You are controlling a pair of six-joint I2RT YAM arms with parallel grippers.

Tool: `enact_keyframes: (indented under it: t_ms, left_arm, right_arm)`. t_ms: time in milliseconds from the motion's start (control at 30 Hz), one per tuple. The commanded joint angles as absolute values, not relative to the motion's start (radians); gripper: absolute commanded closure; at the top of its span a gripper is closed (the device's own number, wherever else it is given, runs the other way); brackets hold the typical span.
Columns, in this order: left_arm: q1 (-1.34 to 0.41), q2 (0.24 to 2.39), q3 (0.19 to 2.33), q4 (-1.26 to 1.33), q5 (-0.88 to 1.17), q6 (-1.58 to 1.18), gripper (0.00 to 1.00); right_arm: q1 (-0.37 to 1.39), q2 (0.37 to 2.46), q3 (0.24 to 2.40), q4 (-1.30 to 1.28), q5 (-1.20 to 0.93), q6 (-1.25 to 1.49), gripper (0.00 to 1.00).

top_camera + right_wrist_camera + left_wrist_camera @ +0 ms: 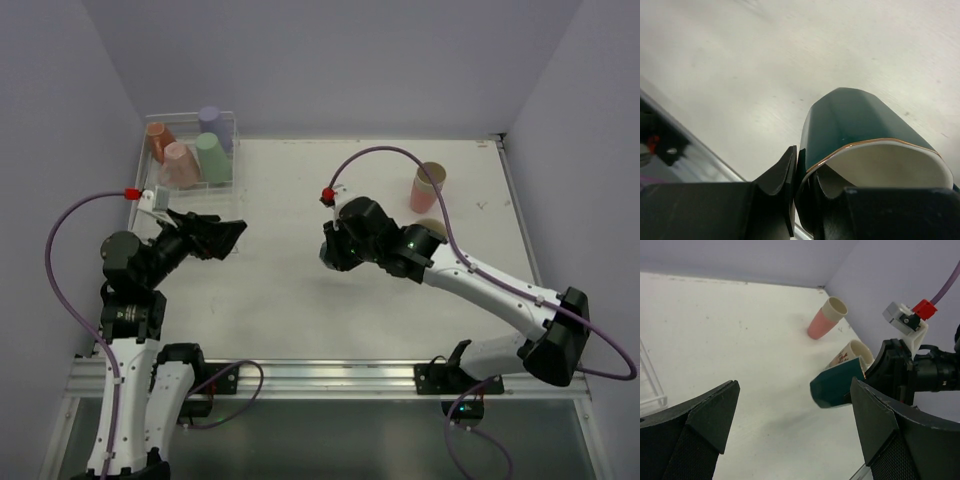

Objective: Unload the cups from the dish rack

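While the left pincer [228, 238] gapes wide, the right pincer [802, 175], arm stretched leftward, clamps the green mug [850, 120].

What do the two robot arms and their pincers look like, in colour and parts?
The left arm and right arm have white links and black joint housings. The left pincer and right pincer are black with broad wedge-shaped fingers. A purple cable with a red connector runs to each wrist.
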State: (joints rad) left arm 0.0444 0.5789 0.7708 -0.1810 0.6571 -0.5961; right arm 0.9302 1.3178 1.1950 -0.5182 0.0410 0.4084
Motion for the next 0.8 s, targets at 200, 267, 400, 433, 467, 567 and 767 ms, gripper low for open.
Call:
enact_keyframes:
  t_ms: [200, 267, 400, 433, 467, 567, 767]
  left_arm:
    - [0.029, 0.513, 0.750, -0.351, 0.522, -0.341, 0.00]
    - [0.011, 0.496, 0.736, -0.354, 0.485, -0.327, 0.00]
    - [-0.026, 0.451, 0.707, -0.359, 0.434, -0.302, 0.00]
    - [-0.029, 0.446, 0.697, -0.359, 0.427, -0.301, 0.00]
    - [-0.031, 0.442, 0.690, -0.359, 0.413, -0.299, 0.00]
    - [-0.031, 0.443, 0.680, -0.357, 0.397, -0.298, 0.00]
    - [-0.031, 0.466, 0.692, -0.359, 0.354, -0.298, 0.00]
  right_arm:
    - [0.897, 1.512, 1.296, -0.716, 0.227, 0.173, 1.00]
    - [0.887, 1.542, 1.302, -0.715, 0.245, 0.166, 1.00]
    - [0.848, 1.585, 1.286, -0.686, 0.253, 0.158, 1.00]
    - [0.839, 1.597, 1.281, -0.672, 0.235, 0.150, 1.00]
    - [0.831, 1.606, 1.278, -0.663, 0.224, 0.147, 1.00]
    - [0.805, 1.641, 1.278, -0.643, 0.199, 0.140, 1.00]
    - [0.792, 1.681, 1.269, -0.598, 0.141, 0.140, 0.99]
